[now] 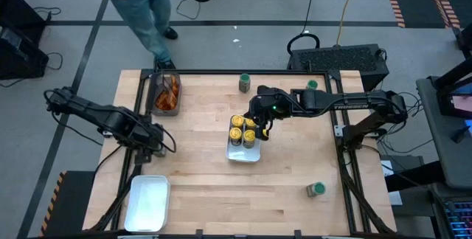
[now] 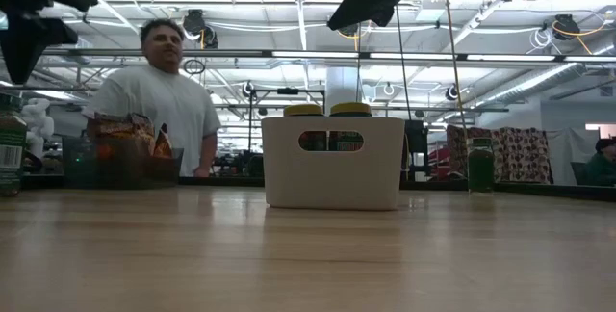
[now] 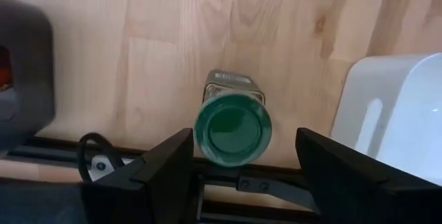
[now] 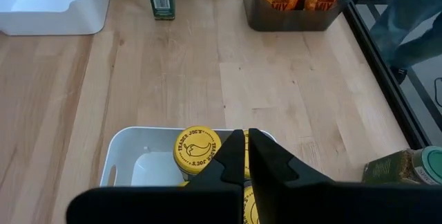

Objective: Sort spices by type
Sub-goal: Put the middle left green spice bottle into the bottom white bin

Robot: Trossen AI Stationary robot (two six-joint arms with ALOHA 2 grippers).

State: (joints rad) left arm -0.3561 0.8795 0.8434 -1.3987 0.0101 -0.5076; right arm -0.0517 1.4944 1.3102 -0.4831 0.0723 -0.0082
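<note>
I had the left gripper [image 3: 238, 175] at the table's left edge, jaws apart around a green jar [image 3: 233, 128] standing free, near the empty tray [image 1: 147, 202], probably meant for greens. Right gripper [image 4: 246, 156], closed and empty, hung over the central tray [image 1: 254, 155] of yellow jars [image 1: 237, 121].

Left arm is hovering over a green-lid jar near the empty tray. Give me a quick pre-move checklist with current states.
1. Left gripper open: ok, fingers spread either side of the green-lid jar.
2. Jar upright on the table: ok.
3. Jar gripped: not ok, gaps show on both sides of the lid.
4. Empty white tray free for green jars: ok.
5. Right gripper shut over the tray of yellow-lid jars: ok, holding nothing.
6. Person clear of the table: cannot tell, standing near the far edge.
</note>
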